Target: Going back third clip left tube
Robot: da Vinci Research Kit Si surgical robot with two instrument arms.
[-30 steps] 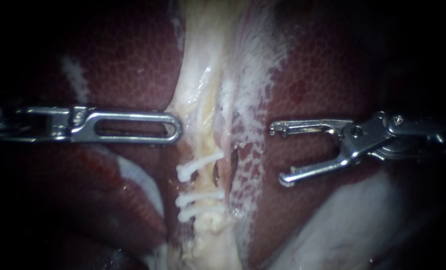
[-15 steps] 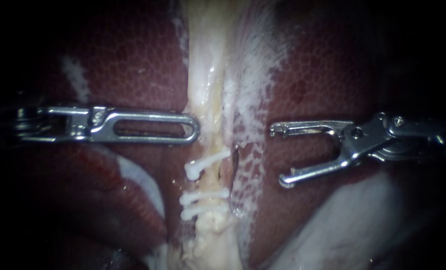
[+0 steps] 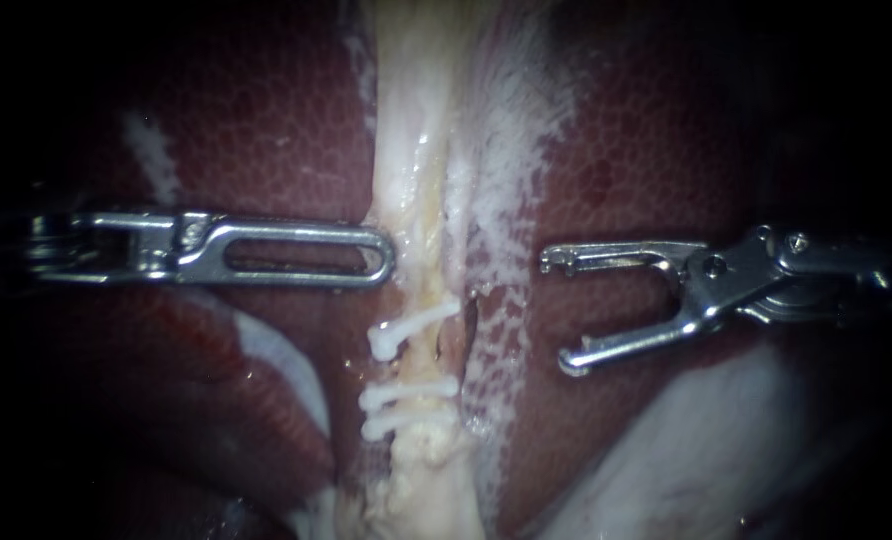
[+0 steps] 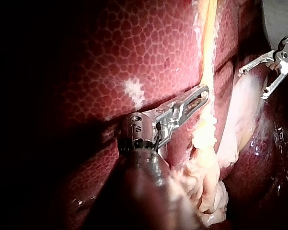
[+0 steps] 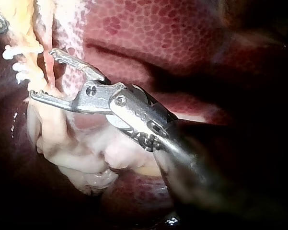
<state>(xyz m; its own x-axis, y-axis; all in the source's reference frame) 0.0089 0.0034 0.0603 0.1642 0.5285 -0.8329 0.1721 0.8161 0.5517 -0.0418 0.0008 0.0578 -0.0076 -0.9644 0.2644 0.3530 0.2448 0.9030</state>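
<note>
With three white plastic clips (image 3: 411, 390) across the pale cream strand of tissue (image 3: 406, 150) below frame centre, I'd draw my right instrument (image 3: 556, 310), jaws apart (and empty), straight toward the right edge, while my left instrument (image 3: 384, 255), jaws clamped on the strand's edge, holds it steady.

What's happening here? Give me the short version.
Two instruments flank a pale tube that runs down over the liver. Three white clips sit across the tube, the top one tilted. The left instrument has its tip at the tube's left edge, just above the clips. The right instrument stands open and empty, off to the tube's right over the liver, and touches no clip.
</note>
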